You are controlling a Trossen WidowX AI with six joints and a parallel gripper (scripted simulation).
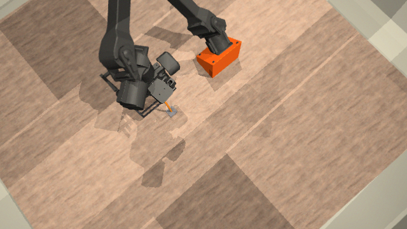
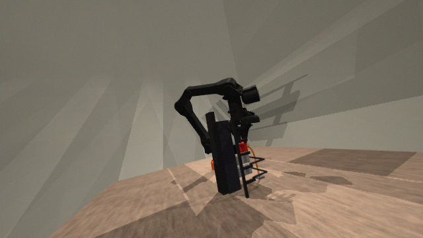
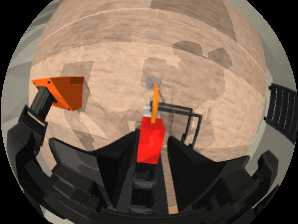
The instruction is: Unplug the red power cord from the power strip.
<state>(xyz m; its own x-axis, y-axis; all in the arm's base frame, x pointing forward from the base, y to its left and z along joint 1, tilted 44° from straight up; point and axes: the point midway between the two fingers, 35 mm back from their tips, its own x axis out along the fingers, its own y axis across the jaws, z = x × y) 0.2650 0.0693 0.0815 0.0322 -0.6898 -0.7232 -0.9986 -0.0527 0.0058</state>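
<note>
The matte black arm bent over in an arch from its glossy orange block base and came down on top of the power strip, a tall, dark, slab-shaped body that stood upright on the wood-grain table. A thin black wire frame of angular rods stood against the strip's side.

The red plug, a smooth boxy piece, sat in the strip about midway up. In the wrist view it lay straight ahead in the gap between the two dark, wedge-shaped fingers. The gripper stood partly spread, with one finger on each side of the plug. Whether the pads touched the plug's faces could not be told from the pictures, and nothing showed it clamped.

The orange cord, thin and round, ran from the plug's outer end in a gentle curve down to a small flat grey square that lay on the table. In the exterior view the plug showed as a red block just under the gripper's black housing, with the cord looping down beside the wire frame. From the top the wrist and its rounded camera housing hid the plug, and only the cord's lower end showed.
</note>
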